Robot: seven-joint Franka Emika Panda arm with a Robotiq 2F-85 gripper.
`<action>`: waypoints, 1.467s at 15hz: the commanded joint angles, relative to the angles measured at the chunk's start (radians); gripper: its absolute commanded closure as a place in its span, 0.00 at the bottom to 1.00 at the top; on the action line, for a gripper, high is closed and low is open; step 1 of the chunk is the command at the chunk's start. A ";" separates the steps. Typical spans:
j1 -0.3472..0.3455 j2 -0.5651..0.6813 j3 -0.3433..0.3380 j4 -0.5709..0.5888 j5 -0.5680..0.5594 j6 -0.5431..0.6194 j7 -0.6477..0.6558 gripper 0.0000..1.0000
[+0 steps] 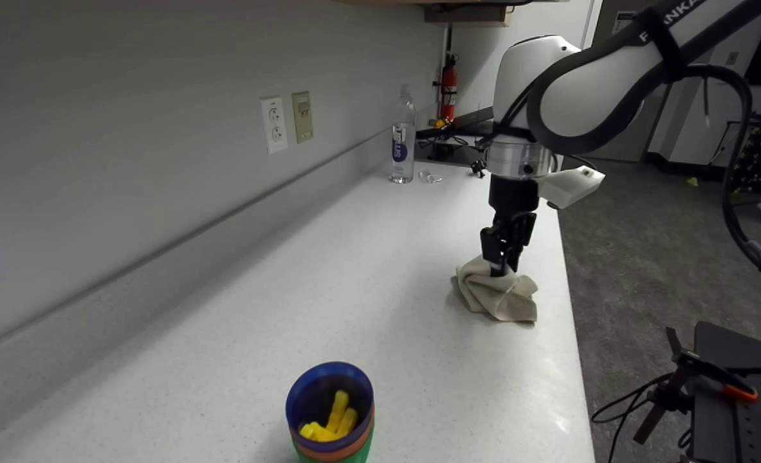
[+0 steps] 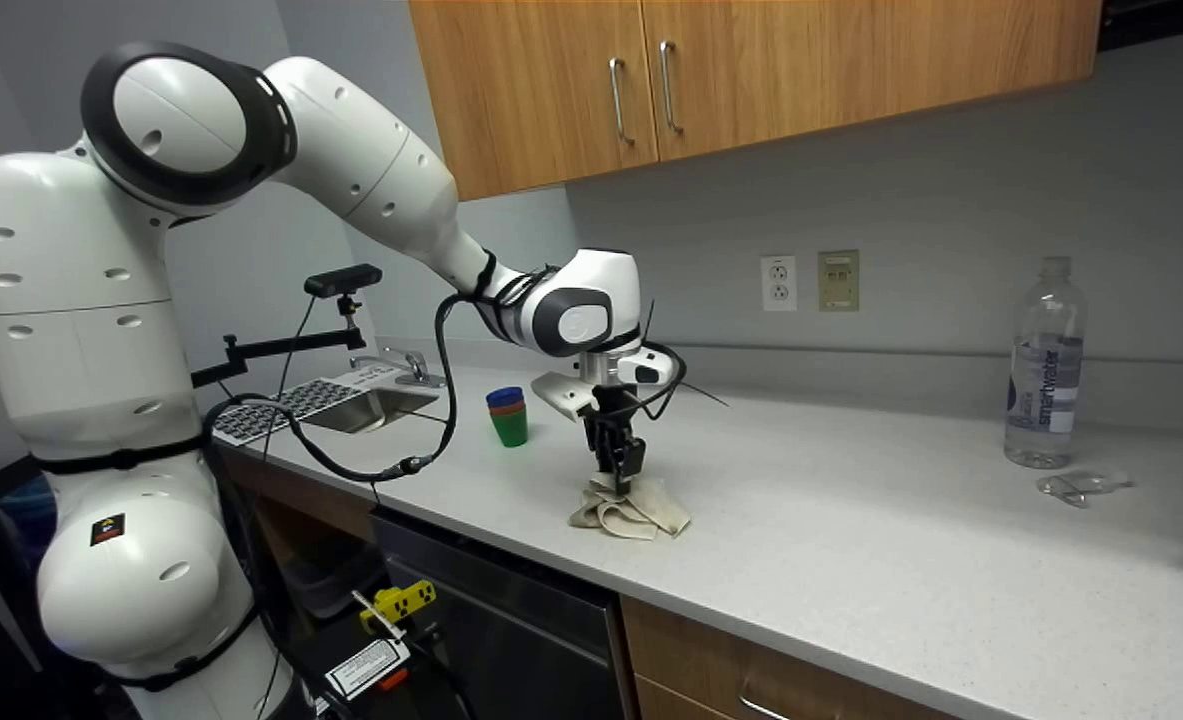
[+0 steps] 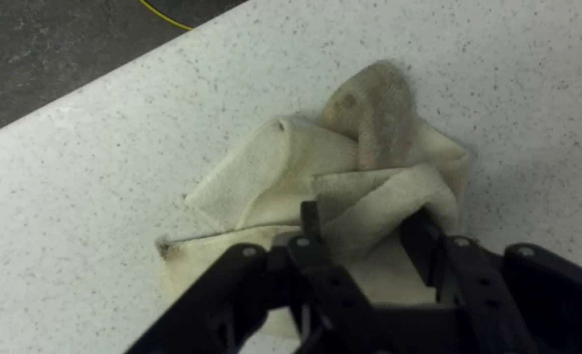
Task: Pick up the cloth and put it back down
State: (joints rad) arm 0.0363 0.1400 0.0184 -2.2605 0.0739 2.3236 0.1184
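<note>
The beige cloth [image 1: 499,302] lies crumpled on the white countertop near its front edge. It also shows in an exterior view [image 2: 641,515] and in the wrist view [image 3: 271,172], with dark stains on its corners. My gripper [image 3: 364,223] points down into the cloth, with its fingers apart and a raised fold of cloth between them. The right finger's tip is hidden under that fold. The gripper also shows low over the cloth in both exterior views [image 1: 505,265] [image 2: 623,485]. The cloth rests on the counter.
A stack of coloured cups [image 1: 338,453] with yellow pieces inside stands on the counter, also seen in an exterior view [image 2: 508,420]. A water bottle [image 2: 1043,400] and clear glasses [image 2: 1071,487] are by the wall. The counter's edge runs close to the cloth.
</note>
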 commanded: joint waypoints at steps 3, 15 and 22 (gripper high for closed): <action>0.008 -0.071 0.002 -0.040 -0.055 0.000 0.022 0.05; 0.006 -0.213 0.020 -0.040 -0.107 -0.092 -0.002 0.00; 0.016 -0.338 0.031 -0.023 -0.050 -0.120 -0.094 0.00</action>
State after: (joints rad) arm 0.0423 -0.1216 0.0519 -2.2781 -0.0149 2.2105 0.0749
